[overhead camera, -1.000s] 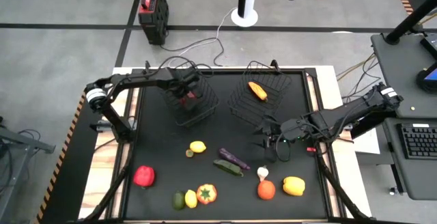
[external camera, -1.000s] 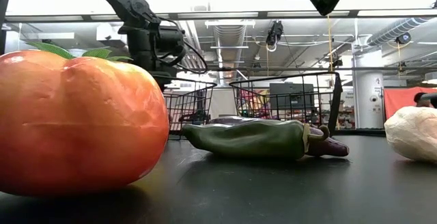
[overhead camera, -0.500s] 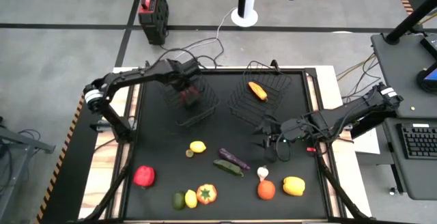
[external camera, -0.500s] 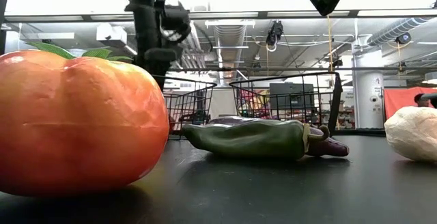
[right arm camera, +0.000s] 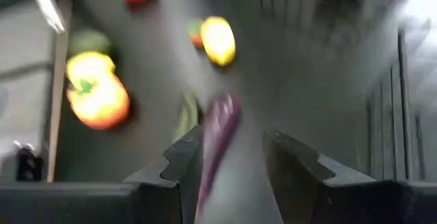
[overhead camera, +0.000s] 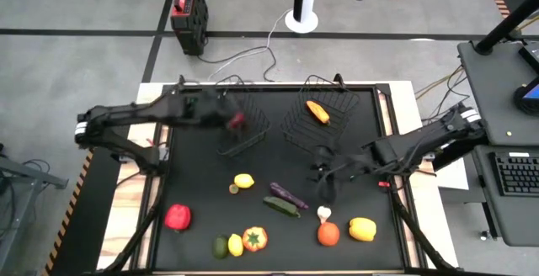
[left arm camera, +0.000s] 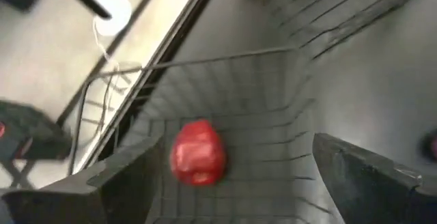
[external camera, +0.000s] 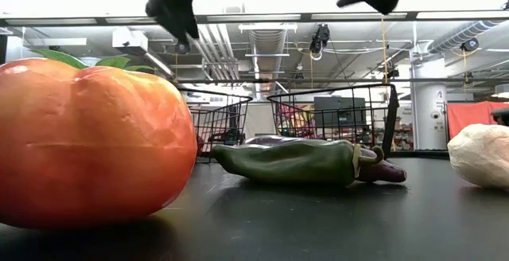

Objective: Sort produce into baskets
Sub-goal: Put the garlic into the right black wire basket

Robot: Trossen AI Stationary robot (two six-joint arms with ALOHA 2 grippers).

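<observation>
Two black wire baskets stand side by side at the far half of the table: the left basket [overhead camera: 242,124] holds one red fruit [left arm camera: 198,151], the right basket [overhead camera: 320,116] one orange carrot [overhead camera: 317,111]. Eleven pieces lie loose on the black table top [overhead camera: 379,141]: a lemon [overhead camera: 243,180] with a small green piece just beside it, a purple eggplant [overhead camera: 289,195], a green cucumber [overhead camera: 280,207], a garlic bulb [overhead camera: 324,214], an orange fruit [overhead camera: 328,234], a yellow pepper [overhead camera: 362,228], a red pepper [overhead camera: 177,216], and near the front edge a green piece, a yellow piece and an orange-yellow pepper [overhead camera: 253,239]. The left gripper [left arm camera: 225,176] hangs over the left basket, fingers wide apart and empty. The right gripper [right arm camera: 232,159] hovers above the eggplant, fingers narrowly parted, holding nothing. No writing is legible. Beyond lie grey floor, cables, a white post and a desk with a keyboard [overhead camera: 514,173].
</observation>
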